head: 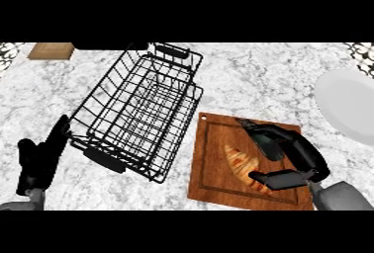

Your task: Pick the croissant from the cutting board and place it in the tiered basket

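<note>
A golden-brown croissant (242,165) lies on the wooden cutting board (211,168) at the lower right of the head view. My right hand (296,150) hovers over the board just right of the croissant, fingers and thumb spread in an arc around its right side; the thumb tip covers its lower end. Nothing is gripped. The black wire tiered basket (142,106) stands left of the board, tilted diagonally in view, with nothing inside. My left hand (40,158) rests open at the lower left, fingers up, beside the basket's near corner.
A white plate (350,106) sits at the right edge, beyond the board. A small wooden block (51,50) lies at the far left corner. The counter (263,79) is grey-white marble.
</note>
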`<control>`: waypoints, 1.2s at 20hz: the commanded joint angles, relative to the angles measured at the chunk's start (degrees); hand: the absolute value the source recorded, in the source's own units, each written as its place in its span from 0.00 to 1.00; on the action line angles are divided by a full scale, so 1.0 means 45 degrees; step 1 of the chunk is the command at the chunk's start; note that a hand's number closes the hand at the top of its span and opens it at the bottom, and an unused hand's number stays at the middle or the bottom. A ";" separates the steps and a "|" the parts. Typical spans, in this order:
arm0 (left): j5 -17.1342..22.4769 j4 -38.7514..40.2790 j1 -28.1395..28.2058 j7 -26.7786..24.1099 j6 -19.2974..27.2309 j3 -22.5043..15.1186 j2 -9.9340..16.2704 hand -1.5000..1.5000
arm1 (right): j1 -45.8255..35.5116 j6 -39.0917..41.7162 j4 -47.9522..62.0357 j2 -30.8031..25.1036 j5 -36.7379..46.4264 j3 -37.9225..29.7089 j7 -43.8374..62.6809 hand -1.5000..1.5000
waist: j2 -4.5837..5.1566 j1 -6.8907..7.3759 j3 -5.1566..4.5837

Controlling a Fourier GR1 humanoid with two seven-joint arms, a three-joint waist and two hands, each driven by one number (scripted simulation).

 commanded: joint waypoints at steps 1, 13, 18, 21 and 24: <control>0.0283 0.0134 0.0500 0.0428 -0.0509 0.0143 0.0417 0.50 | 0.0056 -0.0980 0.0181 -0.2581 0.3458 0.0527 0.0036 0.00 | -0.0231 -0.0201 -0.0096; 0.0511 -0.0235 0.0497 0.0865 -0.0975 0.0223 0.0414 0.50 | -0.2817 0.2393 -0.3513 -0.3541 0.5727 0.3046 0.7493 0.00 | -0.0126 -0.0001 -0.0068; 0.0631 0.0282 0.0031 0.0990 -0.1411 0.0762 0.0560 0.50 | -0.3573 0.3300 -0.4494 -0.1948 0.5413 0.2663 1.0400 0.00 | -0.0084 -0.0098 -0.0053; 0.0391 -0.0301 0.1303 0.0219 -0.1461 0.0665 0.0327 0.50 | -0.3275 0.4181 -0.5110 -0.1850 0.4926 0.2614 1.1880 0.00 | -0.0108 -0.0067 -0.0051; 0.0485 0.0230 0.0831 0.0245 -0.1888 0.1067 0.0698 0.50 | -0.3919 0.4970 -0.4587 -0.0938 0.4692 0.2858 1.3325 0.00 | -0.0085 -0.0056 -0.0053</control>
